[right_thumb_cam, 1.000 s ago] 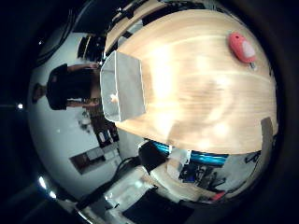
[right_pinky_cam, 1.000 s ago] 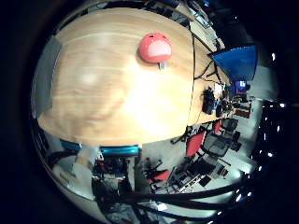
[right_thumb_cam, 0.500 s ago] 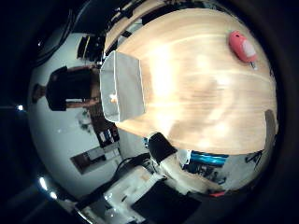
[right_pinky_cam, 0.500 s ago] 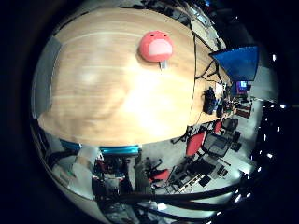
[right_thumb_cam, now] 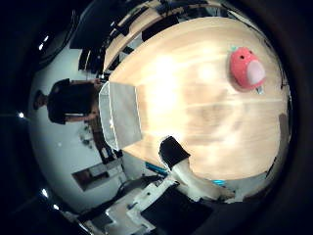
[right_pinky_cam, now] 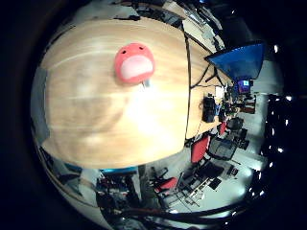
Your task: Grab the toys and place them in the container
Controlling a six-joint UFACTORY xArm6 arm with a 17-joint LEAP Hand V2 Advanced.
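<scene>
One black-tipped white finger of the hand reaches in over the near edge of the wooden surface; whether the fingers are curled or straight cannot be told, and they hold nothing visible; a pale open container sits at one end of the surface; the pink round plush toy lies well apart from it, towards the far side, a small tag beside it.

Both palm cameras look down from well above the wooden table. They share the pink plush toy. Only the thumb-side view takes in the whole grey container.
</scene>
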